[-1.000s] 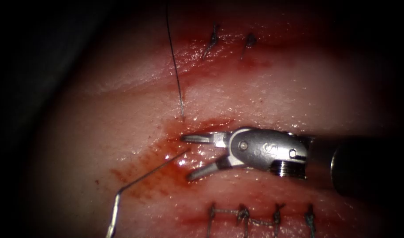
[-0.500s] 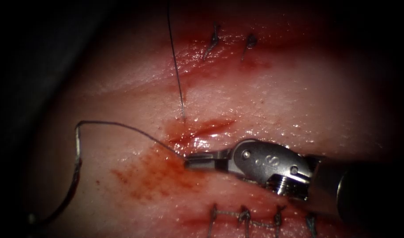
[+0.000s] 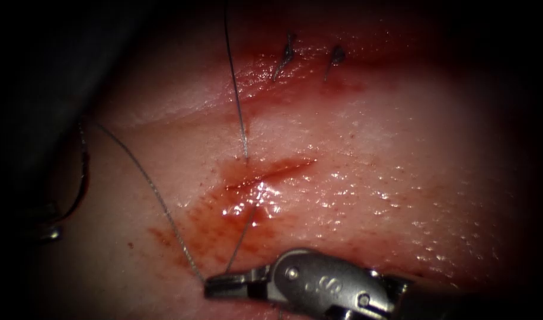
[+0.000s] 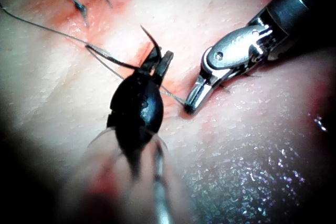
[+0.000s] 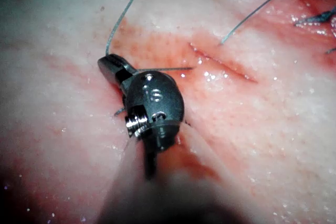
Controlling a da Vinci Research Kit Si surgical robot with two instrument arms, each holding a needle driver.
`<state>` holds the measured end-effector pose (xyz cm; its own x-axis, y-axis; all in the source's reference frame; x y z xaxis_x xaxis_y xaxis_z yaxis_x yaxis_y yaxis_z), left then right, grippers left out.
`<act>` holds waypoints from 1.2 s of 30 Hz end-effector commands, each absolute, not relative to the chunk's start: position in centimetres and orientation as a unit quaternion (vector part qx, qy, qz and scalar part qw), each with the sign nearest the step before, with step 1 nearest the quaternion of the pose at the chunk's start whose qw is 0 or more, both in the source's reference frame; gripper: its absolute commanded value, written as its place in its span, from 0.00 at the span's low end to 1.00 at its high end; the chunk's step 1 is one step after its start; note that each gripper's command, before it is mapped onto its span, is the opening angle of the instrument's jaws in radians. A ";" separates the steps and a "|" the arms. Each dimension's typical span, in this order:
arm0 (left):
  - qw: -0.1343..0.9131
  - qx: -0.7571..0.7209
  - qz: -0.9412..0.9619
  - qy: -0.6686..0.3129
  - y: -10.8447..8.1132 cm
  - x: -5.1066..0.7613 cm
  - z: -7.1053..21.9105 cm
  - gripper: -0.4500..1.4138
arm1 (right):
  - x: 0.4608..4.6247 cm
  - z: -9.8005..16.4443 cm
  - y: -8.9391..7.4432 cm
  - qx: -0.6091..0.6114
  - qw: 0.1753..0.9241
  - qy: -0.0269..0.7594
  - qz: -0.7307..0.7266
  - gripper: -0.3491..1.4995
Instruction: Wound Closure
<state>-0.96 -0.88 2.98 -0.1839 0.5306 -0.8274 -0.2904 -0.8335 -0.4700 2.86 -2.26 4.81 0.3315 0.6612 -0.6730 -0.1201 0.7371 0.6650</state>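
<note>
The cut (image 3: 265,175) is a short red slit in the tissue (image 3: 372,136), ringed by red fluid. My right tool (image 3: 215,288) lies low, just below the cut, with its jaws shut on the thread (image 3: 239,240), which rises out of the cut. From the jaws the thread (image 3: 147,181) runs up and left to the curved needle (image 3: 83,172), which is out of the tissue, far left of the cut. My left tool (image 4: 161,59) has its jaws shut on the needle (image 4: 149,38) near its middle. The right tool (image 4: 190,103) (image 5: 105,64) pinches the thread close by.
A free thread tail (image 3: 236,95) comes down from the top and enters the tissue just above the cut. Two older stitches (image 3: 286,53) (image 3: 335,57) sit at the back. The tissue drops into dark at the far left.
The right tool's open jaws have shut on the thread by the cut and moved down, drawing thread out. The needle has moved left and up.
</note>
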 end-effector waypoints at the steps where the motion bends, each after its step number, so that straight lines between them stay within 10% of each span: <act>1: 0.271 -0.574 0.766 -0.103 -0.9 -0.97 3.0 0.00 | 2.98 4.8 -2.3 0.248 0.775 0.530 0.238 0.00; 2: 0.271 -0.574 0.766 -0.103 -0.9 -0.97 3.0 0.00 | 2.98 4.8 -2.3 0.248 0.775 0.530 0.238 0.00; 5: 0.275 -0.565 0.774 -0.085 -0.8 -0.86 3.0 0.00 | 2.91 4.9 -2.1 0.216 0.781 0.537 0.237 0.70; 9: 0.285 -0.550 0.782 -0.065 -0.8 -0.72 3.1 0.00 | 2.77 5.0 -2.0 0.173 0.795 0.543 0.207 0.92; 33: 0.300 -0.524 0.797 -0.035 -0.7 -0.74 3.2 0.00 | 2.72 5.7 -1.7 0.086 0.836 0.491 0.230 0.66; 35: 0.299 -0.525 0.796 -0.035 -0.7 -0.75 3.2 0.00 | 2.74 5.7 -1.7 0.086 0.838 0.487 0.229 0.45; 36: 0.299 -0.525 0.796 -0.035 -0.7 -0.75 3.2 0.00 | 2.73 5.7 -1.7 0.091 0.838 0.488 0.229 0.17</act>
<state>-0.69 -0.72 3.19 -0.2721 0.5137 -0.8136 -0.4423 -0.8177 -0.3684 2.66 -1.66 5.63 0.4207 0.4740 -0.7735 -0.2937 0.8779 0.3783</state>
